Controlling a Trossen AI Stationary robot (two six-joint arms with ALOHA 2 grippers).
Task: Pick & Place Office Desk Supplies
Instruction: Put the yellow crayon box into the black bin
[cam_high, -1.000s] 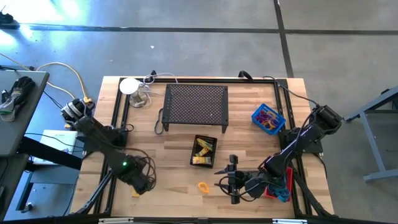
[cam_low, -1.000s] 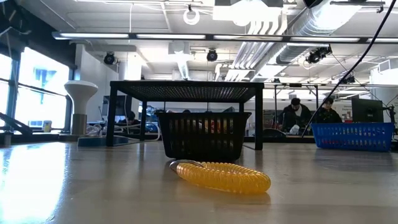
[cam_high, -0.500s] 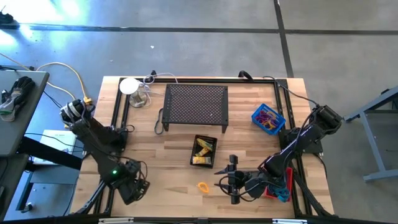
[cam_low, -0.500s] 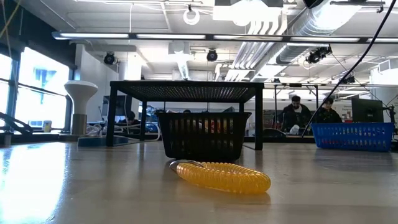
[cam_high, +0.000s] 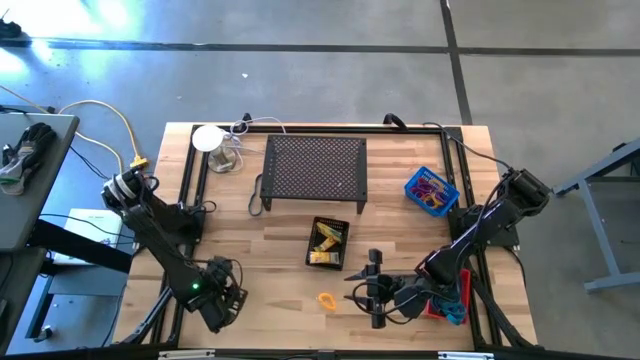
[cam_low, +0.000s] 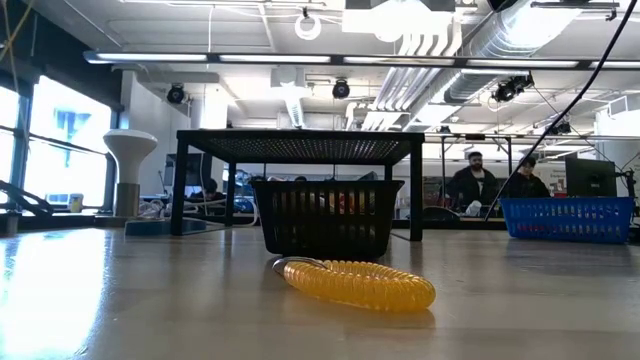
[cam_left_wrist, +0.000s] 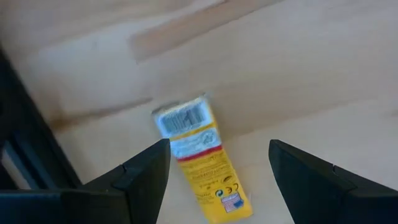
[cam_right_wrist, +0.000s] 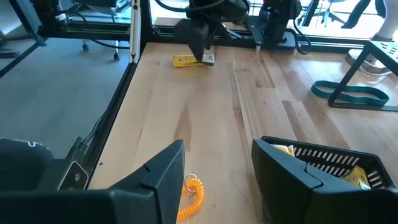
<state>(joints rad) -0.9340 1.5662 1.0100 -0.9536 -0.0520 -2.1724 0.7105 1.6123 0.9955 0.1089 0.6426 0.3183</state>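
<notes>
Left hand (cam_left_wrist: 219, 163) moved toward table's (cam_high: 270, 250) front-left corner since earlier; your view shows fingers wide, straddling yellow packet (cam_left_wrist: 198, 158) lying flat there. Right hand (cam_right_wrist: 217, 163) unmoved, part open, empty, near orange coil ring (cam_high: 326, 300).

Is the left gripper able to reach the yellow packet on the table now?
Probably yes. The left gripper hangs open right above the yellow packet, which lies flat on the bare wooden table between its fingers, and nothing stands between them.

both arms over the table's near edge, jaws apart
</notes>
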